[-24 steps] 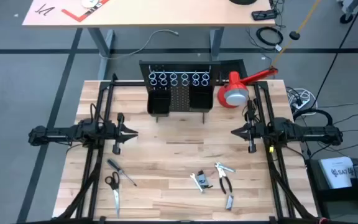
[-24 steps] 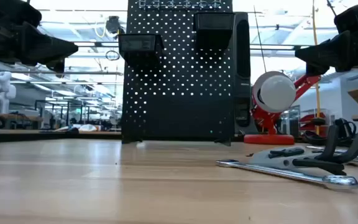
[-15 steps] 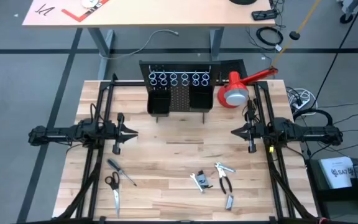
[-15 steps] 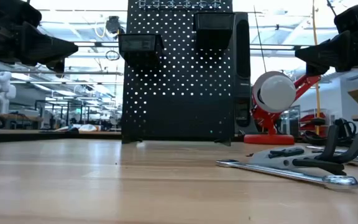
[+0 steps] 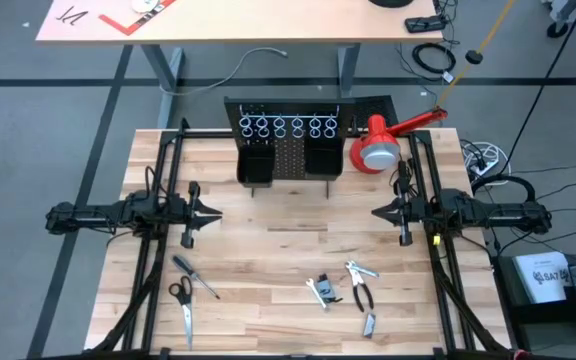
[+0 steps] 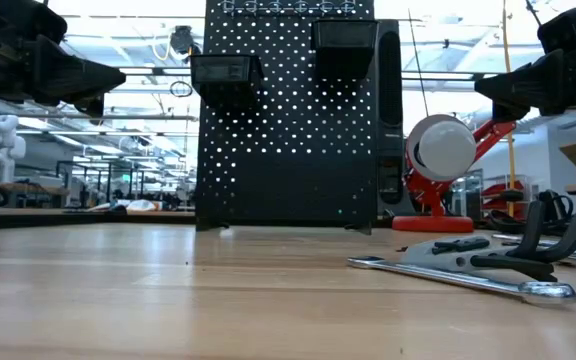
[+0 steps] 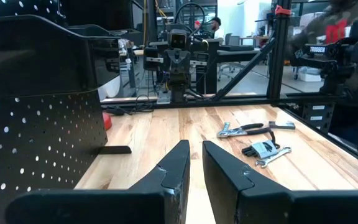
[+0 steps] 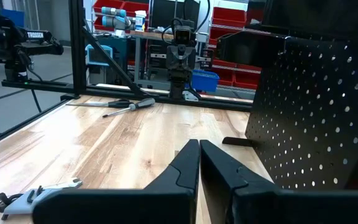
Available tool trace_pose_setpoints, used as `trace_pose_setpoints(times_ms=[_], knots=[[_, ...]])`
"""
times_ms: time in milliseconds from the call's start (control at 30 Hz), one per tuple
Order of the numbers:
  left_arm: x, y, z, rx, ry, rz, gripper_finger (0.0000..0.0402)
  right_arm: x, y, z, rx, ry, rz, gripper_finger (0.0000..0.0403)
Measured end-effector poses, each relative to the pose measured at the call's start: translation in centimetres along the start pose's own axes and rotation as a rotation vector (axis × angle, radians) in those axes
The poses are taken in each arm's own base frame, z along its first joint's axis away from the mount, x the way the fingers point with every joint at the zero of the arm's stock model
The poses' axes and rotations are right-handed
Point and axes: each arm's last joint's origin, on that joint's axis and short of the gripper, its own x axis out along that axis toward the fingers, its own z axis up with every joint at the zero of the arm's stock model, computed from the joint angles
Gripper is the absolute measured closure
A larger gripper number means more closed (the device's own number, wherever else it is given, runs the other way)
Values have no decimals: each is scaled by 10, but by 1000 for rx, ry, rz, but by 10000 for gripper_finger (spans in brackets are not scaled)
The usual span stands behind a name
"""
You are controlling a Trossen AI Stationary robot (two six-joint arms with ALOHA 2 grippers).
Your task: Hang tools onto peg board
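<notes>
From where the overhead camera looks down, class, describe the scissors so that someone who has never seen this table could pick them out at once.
Start at the wooden table and go to its near left corner, below the waiting left gripper. Two tools lie there: a thin screwdriver and, nearer the edge, the scissors. Only the scissors have two black finger loops and long silver blades.
</notes>
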Motion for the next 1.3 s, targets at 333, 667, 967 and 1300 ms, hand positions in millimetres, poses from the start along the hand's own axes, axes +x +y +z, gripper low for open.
trace_pose_setpoints(times_ms=[333,667,967,1300], knots=[[0,0,0,0,0,0,347,0,0,0,0,0,0,392],[0,0,0,0,0,0,347,0,0,0,7,0,0,392],[0,0,0,0,-1,0,347,-9,-4,42,412,-440,51,392],[0,0,0,0,0,0,347,-30,-10,106,508,-622,108,392]])
